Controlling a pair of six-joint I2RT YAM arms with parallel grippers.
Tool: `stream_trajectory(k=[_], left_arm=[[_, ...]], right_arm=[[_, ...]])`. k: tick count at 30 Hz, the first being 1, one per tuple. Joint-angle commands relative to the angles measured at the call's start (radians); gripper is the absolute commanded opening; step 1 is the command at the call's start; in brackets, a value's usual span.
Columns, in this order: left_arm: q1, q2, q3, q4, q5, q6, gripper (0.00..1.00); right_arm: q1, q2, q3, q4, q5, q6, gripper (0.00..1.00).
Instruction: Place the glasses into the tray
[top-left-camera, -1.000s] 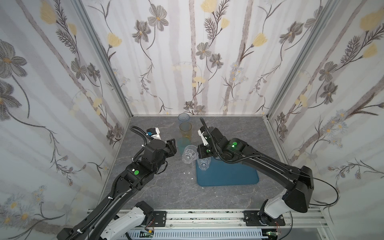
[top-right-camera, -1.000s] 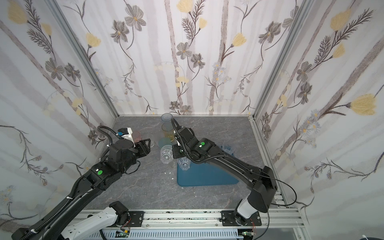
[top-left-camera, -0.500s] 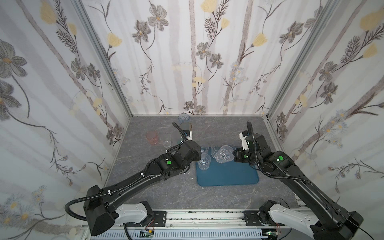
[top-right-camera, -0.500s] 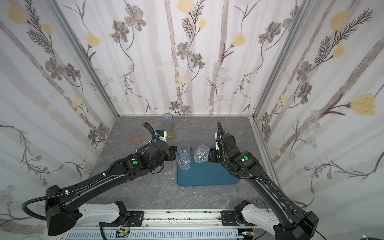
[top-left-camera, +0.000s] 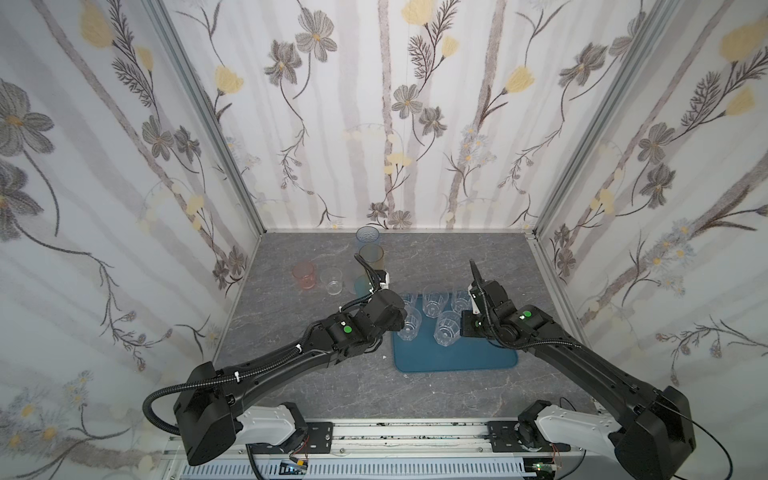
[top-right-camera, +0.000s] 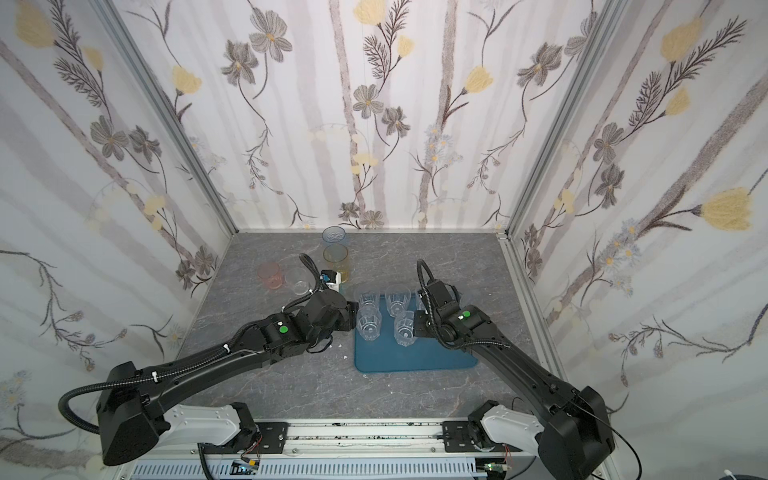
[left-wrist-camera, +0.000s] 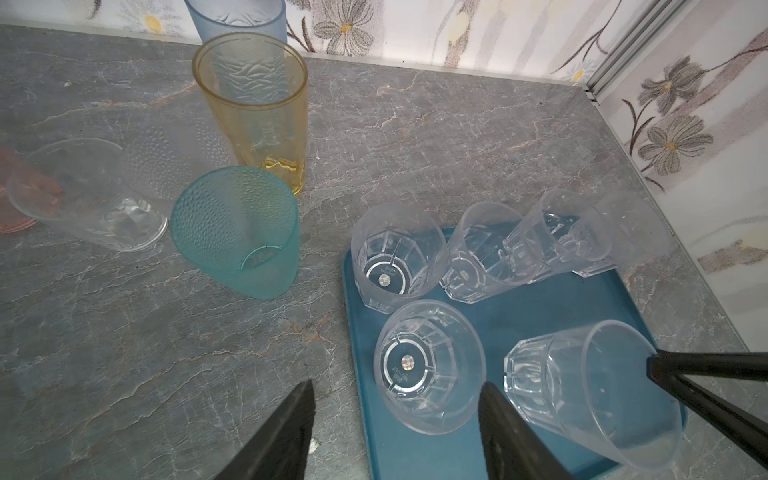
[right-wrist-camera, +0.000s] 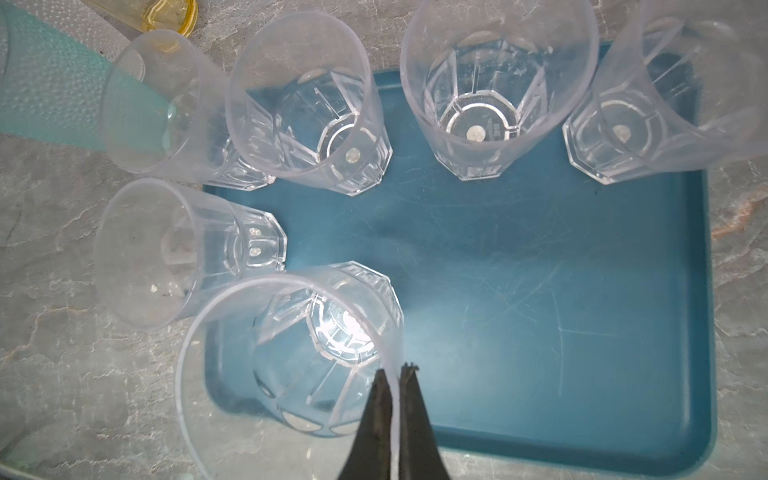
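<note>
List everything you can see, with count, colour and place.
tray: one, blue, table's front middle
faceted glasses: five, clear, upright on the tray, four along its far edge
held faceted glass: one, clear, over the tray's front
blue glass: one, blue, by the back wall
amber glass: one, amber-yellow, in front of the blue glass
teal glass: one, teal, left of the tray
frosted glass: one, frosted, beside the amber glass
plain glass: one, clear, next to the pink glass
pink glass: one, pink, farthest left
table: one, grey marbled
walls: three, floral wallpaper
left hand: one, black, open, jaws either side of the tray's front-left glass
right hand: one, black, shut on the held faceted glass's rim
</note>
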Motion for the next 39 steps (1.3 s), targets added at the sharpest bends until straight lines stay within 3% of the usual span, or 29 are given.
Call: stream_trajectory(k=[1,16,18,23,26,31,39], left_arm=[[0.002,-0.014,-0.015,0.04,-0.022,-0.007,0.66],[0.01,-0.007,-0.035,0.052,-0.016,-0.003,0.67],[0.01,-0.008,-0.038,0.052,-0.015,-0.004,0.67],[0.011,-0.012,-0.04,0.052,-0.016,-0.005,0.67],[0.014,-0.018,-0.037,0.052,-0.02,-0.001,0.68],[0.036,-0.061,-0.031,0.052,-0.043,0.03,0.7],[0.159,-0.154,-0.058,0.045,0.013,0.096,0.71]], right_arm=[[0.006,0.048,0.008,0.109,0.024,0.001,0.0],[0.034,0.167,0.023,0.144,0.098,-0.009,0.01],[0.034,0.171,0.025,0.143,0.1,-0.009,0.05],[0.04,0.153,0.047,0.133,0.105,0.003,0.27],[0.045,0.126,0.073,0.113,0.138,0.009,0.35],[0.046,0.064,0.114,0.116,0.183,0.033,0.42],[0.047,0.037,0.111,0.101,0.177,0.031,0.45]])
